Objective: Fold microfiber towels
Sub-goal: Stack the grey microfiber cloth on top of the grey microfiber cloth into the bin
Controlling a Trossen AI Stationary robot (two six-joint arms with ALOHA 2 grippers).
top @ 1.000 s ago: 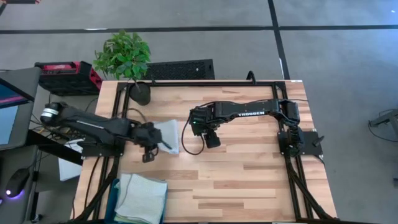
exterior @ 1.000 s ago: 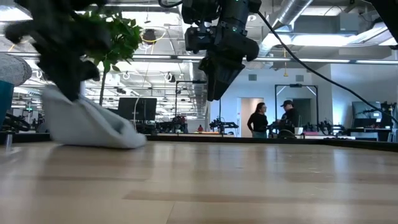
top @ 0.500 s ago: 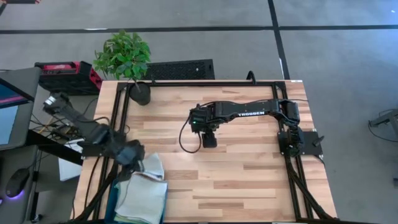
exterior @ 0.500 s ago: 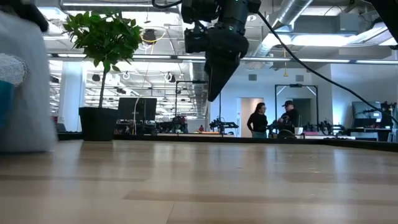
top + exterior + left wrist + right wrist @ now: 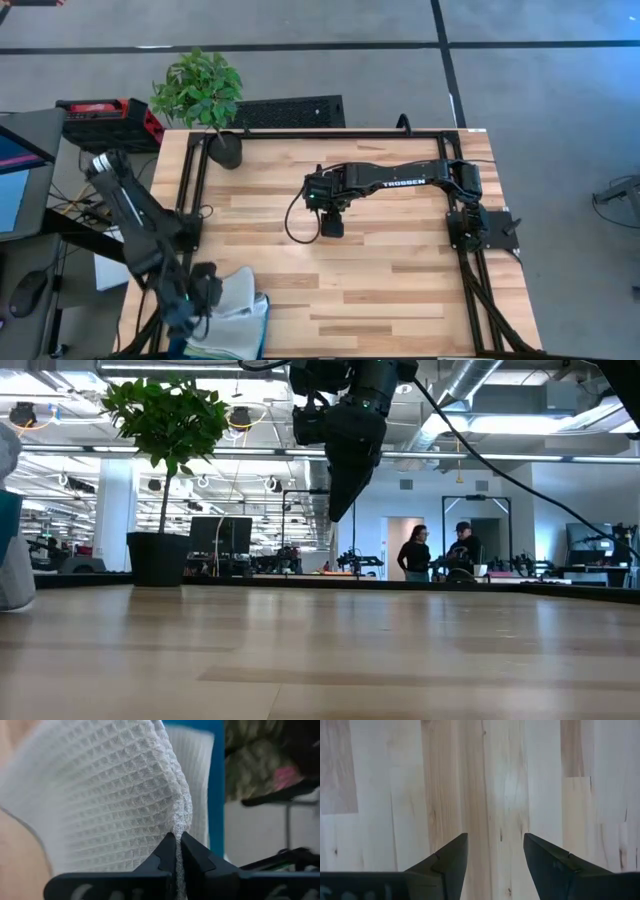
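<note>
the light butcher-block wooden table (image 5: 400, 280) carries a teal rectangular plastic bin (image 5: 182, 310) at its near left corner. the right gripper (image 5: 495, 851) hangs over bare wood well apart from the bin, jaws spread and holding nothing. the left gripper (image 5: 177, 845) is over the bin, pinched tight on a pale grey waffle-weave microfiber towel (image 5: 115, 795) hanging over the stack there.

The left gripper (image 5: 205, 293) hung over a pale towel (image 5: 238, 292) at the near left corner of the wooden table (image 5: 400, 280), beside a teal bin (image 5: 262, 325); the right gripper (image 5: 331, 226) hovered mid-table, a potted plant (image 5: 200, 92) at the far left
</note>
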